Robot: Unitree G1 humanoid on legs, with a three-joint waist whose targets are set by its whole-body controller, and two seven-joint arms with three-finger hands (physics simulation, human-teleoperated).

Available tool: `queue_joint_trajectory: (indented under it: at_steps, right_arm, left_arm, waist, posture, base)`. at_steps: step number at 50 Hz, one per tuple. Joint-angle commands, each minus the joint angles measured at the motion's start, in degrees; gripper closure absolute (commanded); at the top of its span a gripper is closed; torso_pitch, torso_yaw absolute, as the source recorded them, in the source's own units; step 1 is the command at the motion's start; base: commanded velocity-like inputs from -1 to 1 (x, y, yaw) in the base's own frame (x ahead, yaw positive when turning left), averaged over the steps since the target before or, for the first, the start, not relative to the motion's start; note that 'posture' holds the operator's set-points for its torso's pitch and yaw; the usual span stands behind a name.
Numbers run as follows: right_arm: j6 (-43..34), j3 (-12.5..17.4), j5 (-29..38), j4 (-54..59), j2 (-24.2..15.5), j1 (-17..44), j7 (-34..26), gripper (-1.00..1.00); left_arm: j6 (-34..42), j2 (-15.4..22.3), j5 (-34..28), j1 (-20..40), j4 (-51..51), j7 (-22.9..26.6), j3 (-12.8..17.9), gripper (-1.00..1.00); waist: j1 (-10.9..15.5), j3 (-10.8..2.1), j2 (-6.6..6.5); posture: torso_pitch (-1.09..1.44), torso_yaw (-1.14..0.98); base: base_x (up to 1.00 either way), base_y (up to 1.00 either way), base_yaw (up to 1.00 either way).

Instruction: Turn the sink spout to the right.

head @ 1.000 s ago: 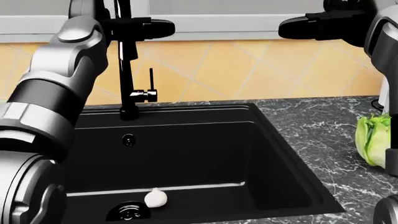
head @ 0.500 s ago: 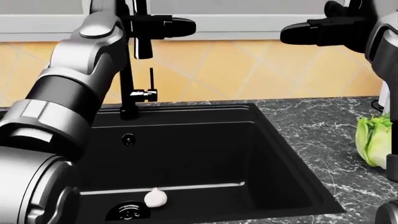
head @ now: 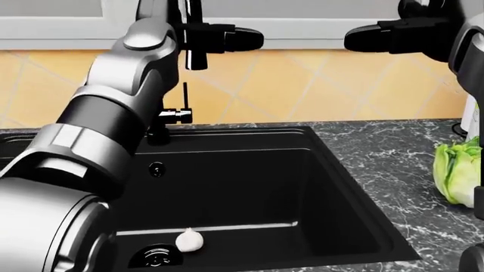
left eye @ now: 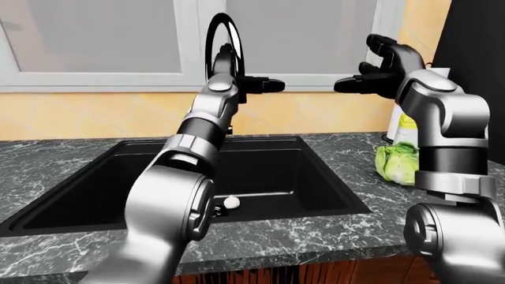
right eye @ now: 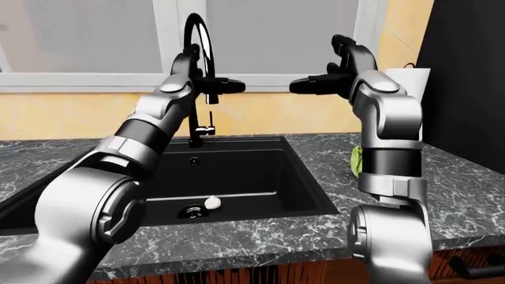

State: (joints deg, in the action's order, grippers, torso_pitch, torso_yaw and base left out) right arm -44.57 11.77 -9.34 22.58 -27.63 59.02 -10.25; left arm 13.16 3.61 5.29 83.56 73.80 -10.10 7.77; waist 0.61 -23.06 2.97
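Observation:
The black gooseneck faucet stands at the sink's (head: pixel 302 181) upper left, its base (head: pixel 156 136) on the rim. Its arch (left eye: pixel 225 35) rises against the window, and the spout head (head: pixel 197 59) hangs down above the basin. My left hand (head: pixel 227 38) is raised at the spout head, with its fingers (head: pixel 245 38) stretched to the right and lying against the spout, open. My right hand (head: pixel 382 37) is open and empty, held high at the upper right, apart from the faucet.
A thin faucet lever (head: pixel 184 96) stands beside the base. A garlic bulb (head: pixel 189 239) lies by the drain (head: pixel 155 256). A green lettuce (head: pixel 456 170) sits on the dark marble counter (head: pixel 393 164). A tall dark cabinet (right eye: pixel 466 89) stands at the far right.
My left hand and the spout head have swung to the right together. The right hand and the camera have barely moved.

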Motion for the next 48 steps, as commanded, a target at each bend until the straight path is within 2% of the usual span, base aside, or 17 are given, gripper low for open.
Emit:
queue_joint_trajectory:
  at_steps: [1, 26, 48]
  right_arm:
    - [1.4, 0.3, -0.1, -1.6, -0.6, 2.3, 0.1, -1.00]
    - [1.8, 0.8, -0.7, -2.6, -0.7, 0.5, 0.2, -1.00]
    - [1.9, 0.7, -0.9, -2.5, -0.7, 0.3, 0.2, -1.00]
  left_arm:
    - [-1.7, 0.4, -0.1, 2.3, -2.3, -0.2, -0.1, -1.00]
    - [-2.3, -5.6, 0.7, 0.6, -3.7, -1.2, -1.9, -1.00]
    - [-2.5, -7.9, 0.6, 0.4, -3.8, -1.7, -2.6, -1.00]
  waist:
    - [0.0, -0.27, 0.31]
    - [0.0, -0.34, 0.82]
    - [-0.1, -0.42, 1.08]
  posture:
    - [-0.70, 0.00]
    - [-0.70, 0.00]
    - [-0.70, 0.00]
  base:
    - [0.00, 0.00, 0.00]
    - [0.00, 0.00, 0.00]
    - [0.00, 0.00, 0.00]
